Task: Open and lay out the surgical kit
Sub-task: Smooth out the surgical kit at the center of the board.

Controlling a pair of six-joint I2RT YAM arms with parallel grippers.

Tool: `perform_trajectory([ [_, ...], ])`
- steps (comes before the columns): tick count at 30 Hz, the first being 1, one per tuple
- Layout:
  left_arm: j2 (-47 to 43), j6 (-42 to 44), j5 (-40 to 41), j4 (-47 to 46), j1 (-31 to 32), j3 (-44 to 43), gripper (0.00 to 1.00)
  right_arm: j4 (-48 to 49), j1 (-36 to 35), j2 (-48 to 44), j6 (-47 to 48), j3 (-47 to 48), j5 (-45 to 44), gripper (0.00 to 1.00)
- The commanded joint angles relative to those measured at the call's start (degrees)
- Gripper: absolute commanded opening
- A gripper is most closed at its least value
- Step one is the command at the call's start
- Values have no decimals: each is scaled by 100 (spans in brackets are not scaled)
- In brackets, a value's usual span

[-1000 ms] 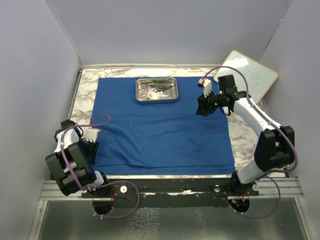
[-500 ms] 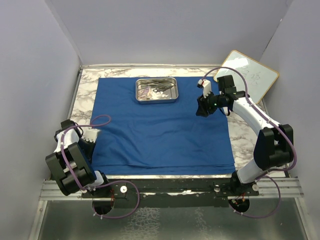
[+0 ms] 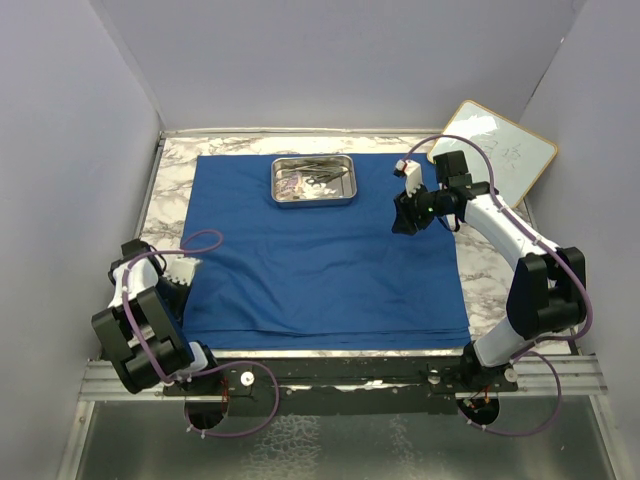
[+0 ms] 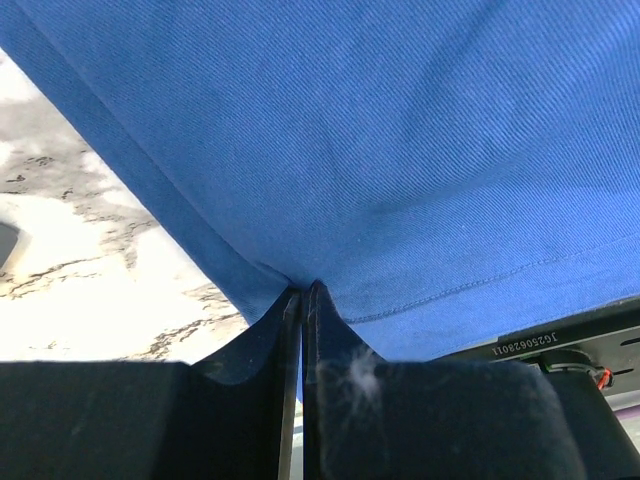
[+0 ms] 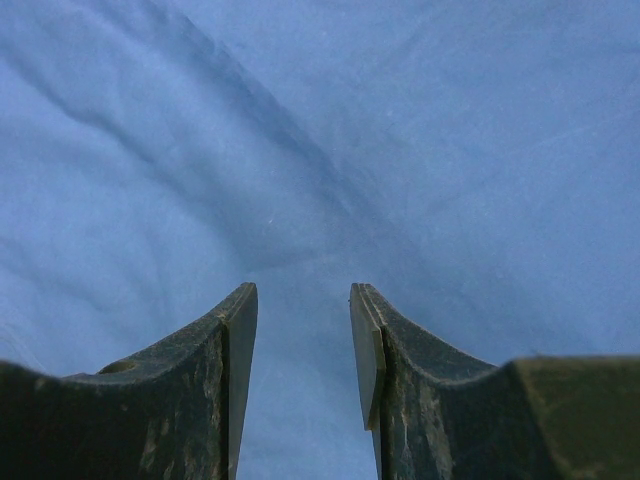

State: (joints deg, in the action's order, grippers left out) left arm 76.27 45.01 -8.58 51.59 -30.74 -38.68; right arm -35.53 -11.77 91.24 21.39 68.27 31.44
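Observation:
The surgical kit's royal-blue cloth [image 3: 320,262] lies spread over the marble table. Its steel tray [image 3: 277,183] sits on the cloth's far middle, with small steel instruments and white gauze [image 3: 312,182] inside. My left gripper [image 3: 184,287] is at the cloth's near-left edge. In the left wrist view that gripper [image 4: 302,291] is shut, with a fold of the cloth's hem [image 4: 250,270] pinched between its tips. My right gripper [image 3: 404,223] hovers over the cloth's far right. It [image 5: 300,292] stands open, with only blue cloth [image 5: 320,150] below it.
A wood-framed whiteboard [image 3: 497,150] leans at the far right corner. Bare marble table [image 3: 170,175] borders the cloth on the left and right [image 3: 492,285]. Grey walls enclose three sides. A metal rail [image 3: 340,375] runs along the near edge.
My left gripper has closed onto the cloth's near-left edge, drawing it slightly outward. The right arm has barely moved and its jaws stay apart.

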Motion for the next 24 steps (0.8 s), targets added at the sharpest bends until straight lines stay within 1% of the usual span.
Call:
perform_trajectory([
  [1, -275, 321, 225, 348, -28, -157, 0, -24, 4, 34, 109, 20, 154, 43],
  [6, -466, 641, 762, 678, -28, -298, 0, -24, 0, 34, 106, 19, 178, 43],
  [12, -352, 888, 1035, 1124, -28, -430, 0, -58, 1, 68, 117, 41, 214, 42],
  [16, -232, 961, 1192, 1130, -28, -395, 0, -68, 6, 82, 121, 46, 223, 42],
  [24, 138, 801, 1174, 841, -28, -382, 0, -108, 3, 74, 151, 38, 235, 42],
])
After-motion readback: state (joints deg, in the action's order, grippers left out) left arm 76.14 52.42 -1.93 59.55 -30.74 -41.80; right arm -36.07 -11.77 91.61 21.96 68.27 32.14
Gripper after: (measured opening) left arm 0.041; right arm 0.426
